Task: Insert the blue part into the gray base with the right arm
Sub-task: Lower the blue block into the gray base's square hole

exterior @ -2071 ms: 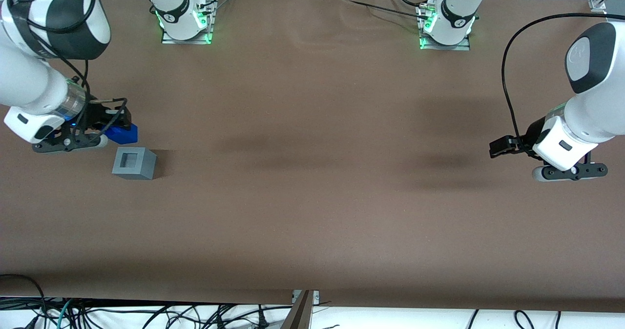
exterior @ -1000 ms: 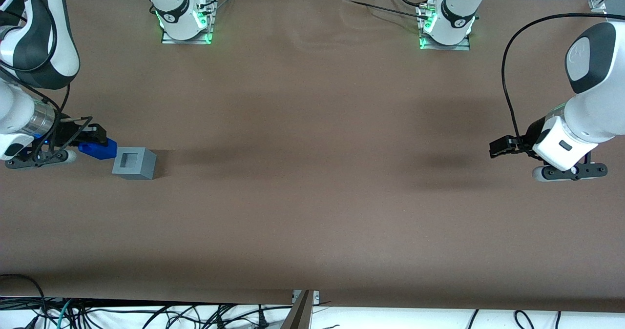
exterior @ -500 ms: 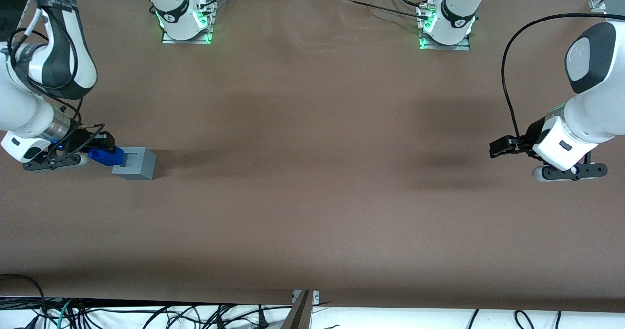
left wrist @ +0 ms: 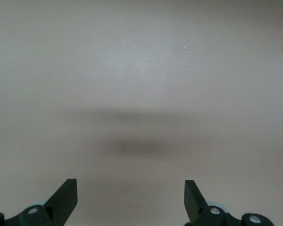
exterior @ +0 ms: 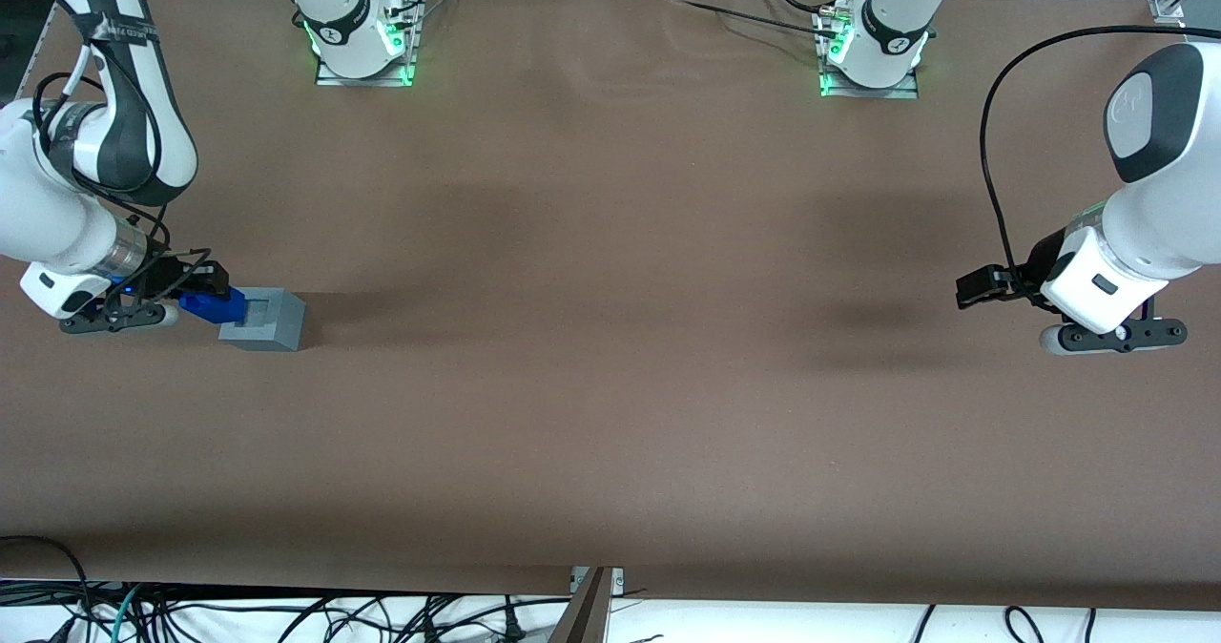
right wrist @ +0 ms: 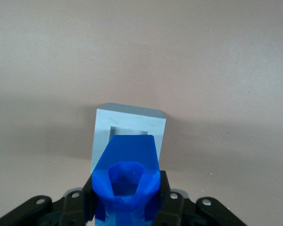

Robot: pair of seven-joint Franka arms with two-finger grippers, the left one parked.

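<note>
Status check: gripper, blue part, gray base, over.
Gripper shut on blue part, above gray base. Part over the recess, not yet seated. Nothing in the way.

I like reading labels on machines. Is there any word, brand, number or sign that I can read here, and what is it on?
No text can be read with certainty.
Round emblems on the white arm bases: too small to read.
Dark lettering on the right arm: too small to read.
The blue part, held in the gripper just over the gray base: no markings.
The gray base: no markings.
The brown table: no markings.
</note>
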